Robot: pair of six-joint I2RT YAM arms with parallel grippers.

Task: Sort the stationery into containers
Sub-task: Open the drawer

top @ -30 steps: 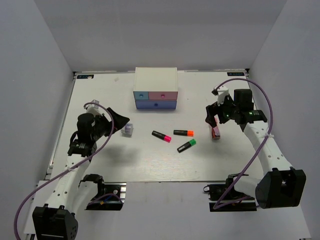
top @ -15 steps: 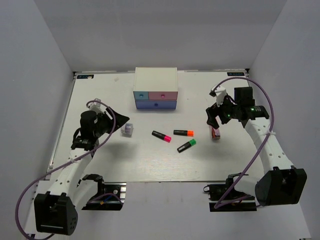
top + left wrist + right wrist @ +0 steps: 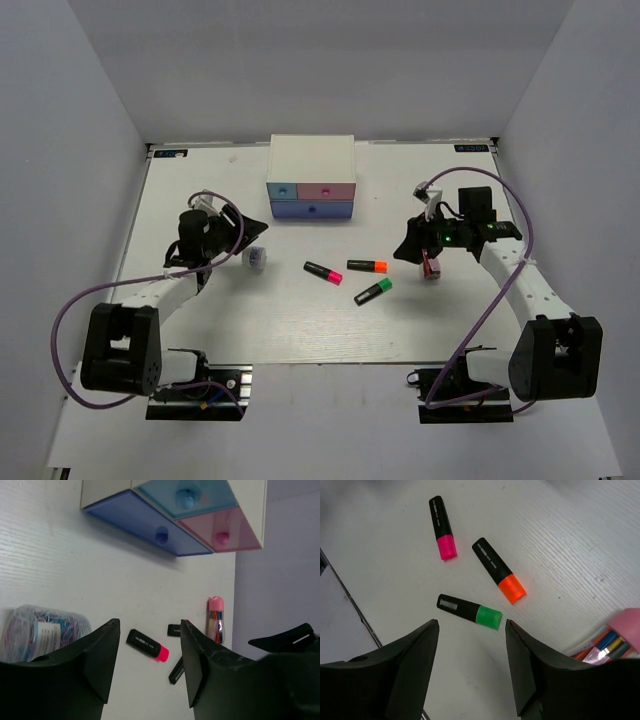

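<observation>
Hovering low over the worktop (image 3: 300, 320), the left hand (image 3: 150, 625) is about half open and empty, with the clear lilac box of paper clips (image 3: 42, 630) just beside one finger. The right hand (image 3: 472, 625) is equally open and holds nothing. It looks down on the pink-capped highlighter (image 3: 443, 527), orange-capped highlighter (image 3: 499, 570) and green-capped highlighter (image 3: 470, 612), with the pinkish-red case (image 3: 615, 640) near it. The white chest (image 3: 311, 160) stands at far centre with all drawers closed.

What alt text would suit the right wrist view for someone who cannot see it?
A pink highlighter, an orange highlighter and a green highlighter lie apart on a white table, framed by the dark, open right gripper. A pink-topped clear case holding coloured pens shows at the lower right edge.
</observation>
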